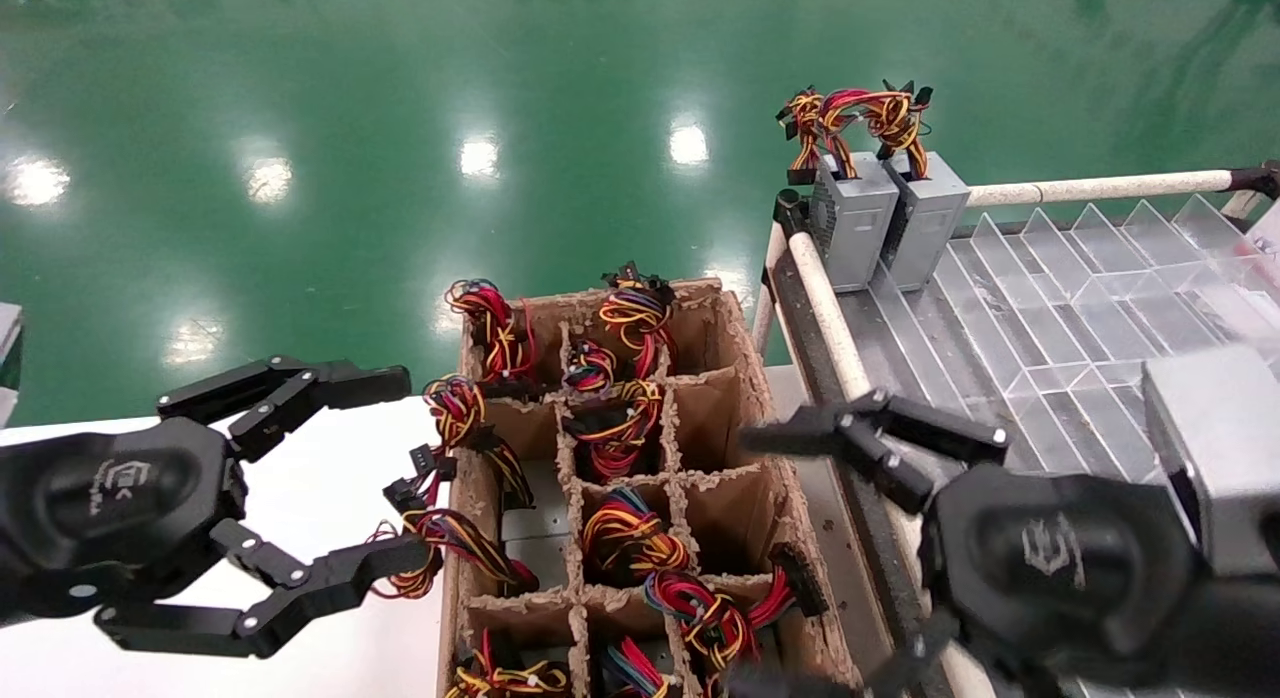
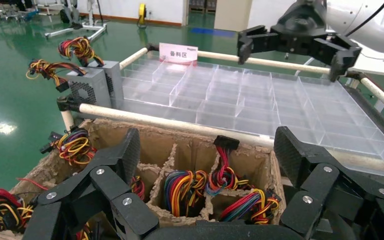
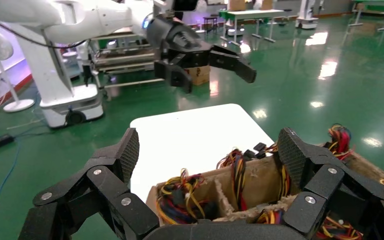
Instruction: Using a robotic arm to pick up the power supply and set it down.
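Cardboard box [image 1: 745,398] with dividers sits centre, wire bundles [image 1: 625,538] filling its cells. Right gripper [image 1: 830,548] hovers over its right edge, jaws spread wide and empty; left gripper [image 1: 335,478] hangs open over the white table [image 1: 330,498].

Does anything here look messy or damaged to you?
Yes: the cardboard box has ragged, frayed divider edges, and wire bundles spill over its side toward the left hand. Both hands are open and empty; the right hand hovers by the clear tray.
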